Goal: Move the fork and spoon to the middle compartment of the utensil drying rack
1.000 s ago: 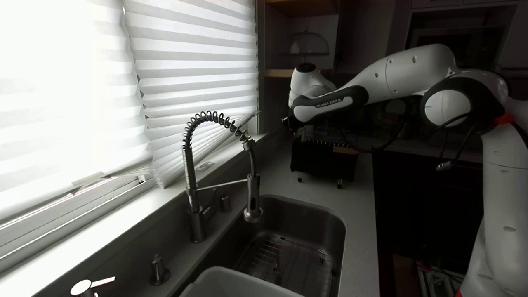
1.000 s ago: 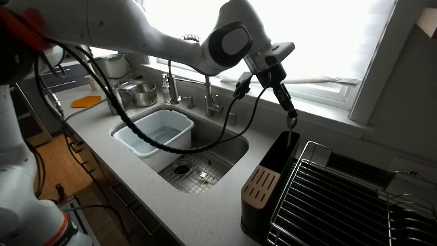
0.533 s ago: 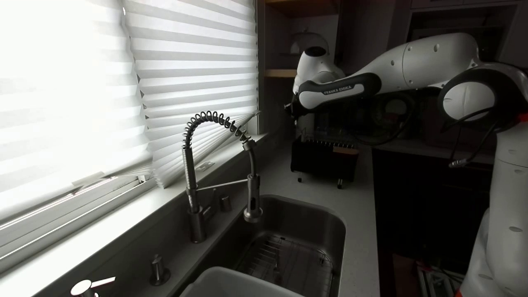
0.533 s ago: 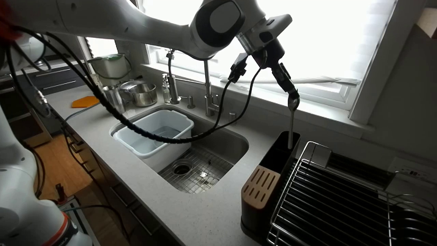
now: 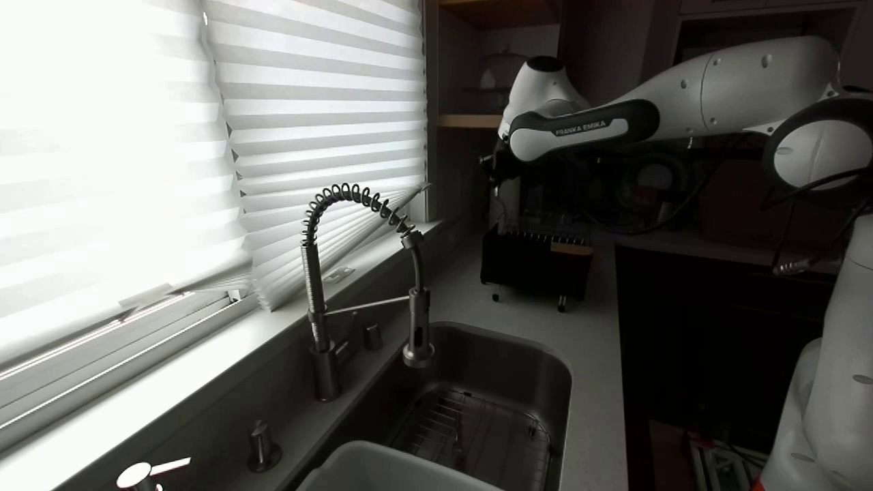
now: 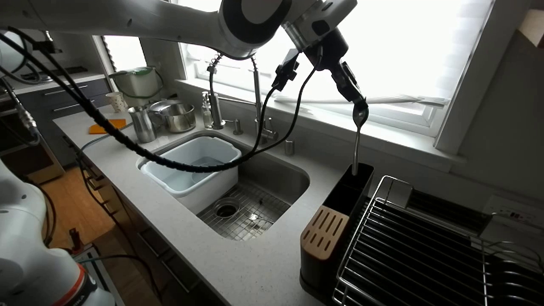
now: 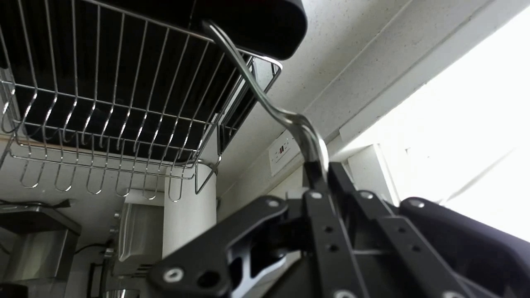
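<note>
The claw (image 7: 325, 167) is pinching a spoon (image 7: 261, 96) by its bowl, its two black fingers pressed close with only the metal between them. The handle hangs below the claw, slightly tilted, smooth and slim; its rounded end lines up with the holder (image 6: 312, 272), though I cannot tell whether it is inside or just over it, nor in which compartment. The holder, below the claw, is a narrow, dull black box with rounded corners; a slotted wooden lid (image 6: 325, 233) covers the end farther from the claw. Just beside the holder, also lower than the claw, spreads a dish rack (image 7: 112, 103) of shiny bent wire. Lower and well apart from the claw, a brushed steel sink (image 6: 280, 180) holds a smooth pale tub (image 6: 208, 195). In an exterior view, a slim thing (image 5: 458, 443), too dim to name, lies in the sink, and a pleated blind (image 5: 320, 102) covers the window.
</note>
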Robot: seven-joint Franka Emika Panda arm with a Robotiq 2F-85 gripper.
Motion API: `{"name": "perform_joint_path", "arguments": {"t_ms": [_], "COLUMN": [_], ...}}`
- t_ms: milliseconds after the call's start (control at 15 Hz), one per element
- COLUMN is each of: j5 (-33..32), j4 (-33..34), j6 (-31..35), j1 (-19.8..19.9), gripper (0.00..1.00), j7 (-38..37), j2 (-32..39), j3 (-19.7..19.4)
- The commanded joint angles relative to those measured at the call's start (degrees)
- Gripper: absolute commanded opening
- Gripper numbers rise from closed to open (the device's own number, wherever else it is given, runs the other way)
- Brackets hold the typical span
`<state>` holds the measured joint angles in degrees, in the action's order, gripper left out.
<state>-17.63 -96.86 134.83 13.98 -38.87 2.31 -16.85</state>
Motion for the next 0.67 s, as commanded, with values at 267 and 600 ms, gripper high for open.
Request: {"name": "perform_joint_path", "arguments": {"t_ms": [267,600], "j5": [6.78,7.59], "j4": [-6.06,-6.23], "j6": [0.05,-0.23], "j1": [2.25,3.63], "gripper": [0.02,0.02], "j7": [6.67,7.67], "j2": [-4.20,-3.91], "j3": [-0.38,-1.05]}}
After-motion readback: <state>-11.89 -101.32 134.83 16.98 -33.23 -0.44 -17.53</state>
